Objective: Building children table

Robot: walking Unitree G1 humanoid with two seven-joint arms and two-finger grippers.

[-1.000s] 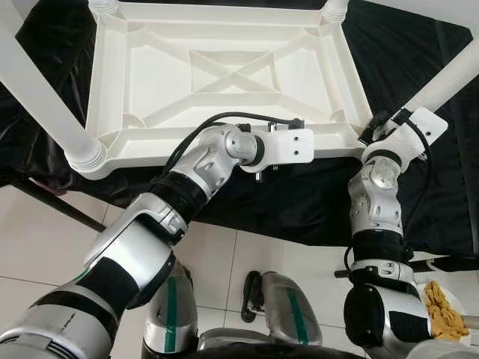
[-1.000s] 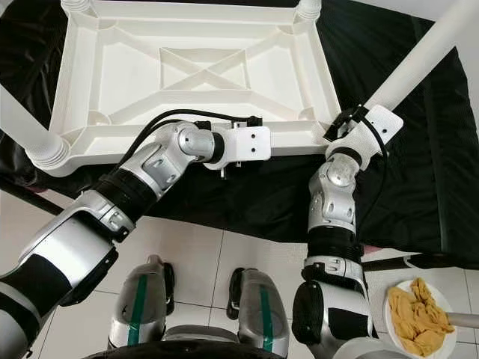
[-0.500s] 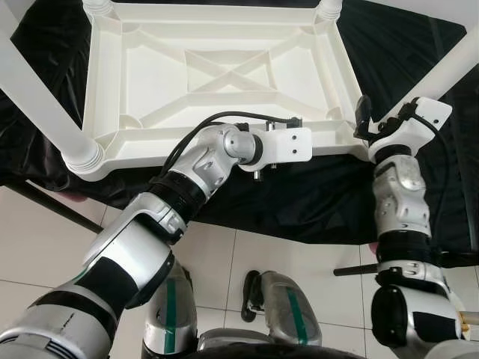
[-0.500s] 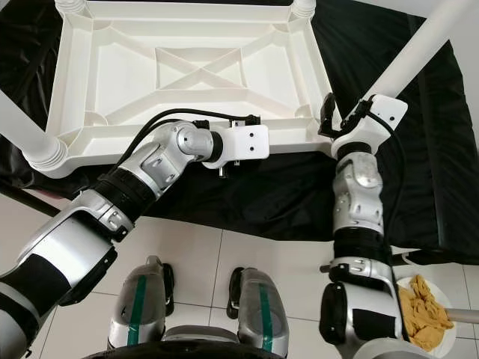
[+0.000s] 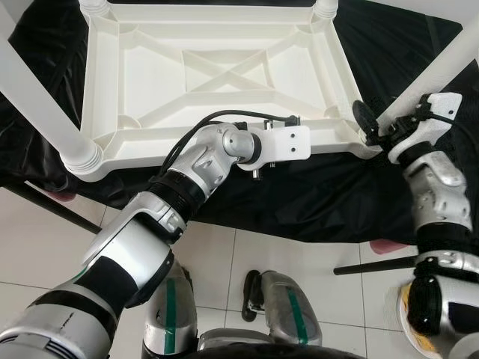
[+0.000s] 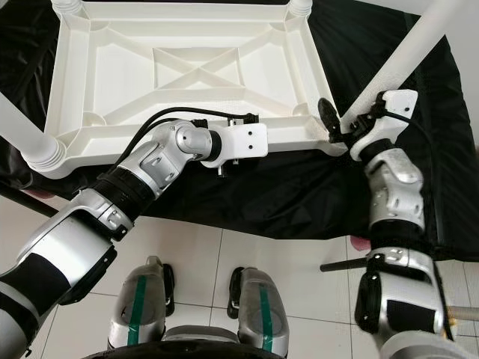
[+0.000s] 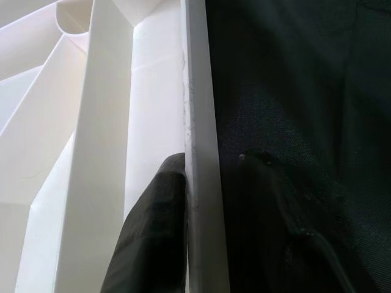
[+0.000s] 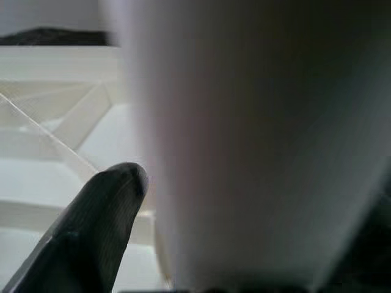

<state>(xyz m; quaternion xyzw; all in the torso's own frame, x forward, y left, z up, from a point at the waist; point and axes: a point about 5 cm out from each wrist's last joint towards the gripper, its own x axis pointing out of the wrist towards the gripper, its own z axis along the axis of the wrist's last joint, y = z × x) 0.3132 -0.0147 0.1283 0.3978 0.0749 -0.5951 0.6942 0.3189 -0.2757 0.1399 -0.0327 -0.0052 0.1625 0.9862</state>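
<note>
Right end effector [image 5: 372,127] has swung outward beside the table leg [image 5: 441,66].

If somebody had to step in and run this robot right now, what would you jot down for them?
Left gripper: its fingers straddle the near rim of the upside-down white tabletop, one inside, one outside; it seems to be steadying it.
Right gripper: at the near right corner, one finger beside the near right leg; whether it grips the leg cannot be told.
The tabletop lies on a black cloth. Legs stand at all four corners, including the near left leg.
Left to do, probably: check that the near right leg is fully seated, then turn the table upright.
</note>
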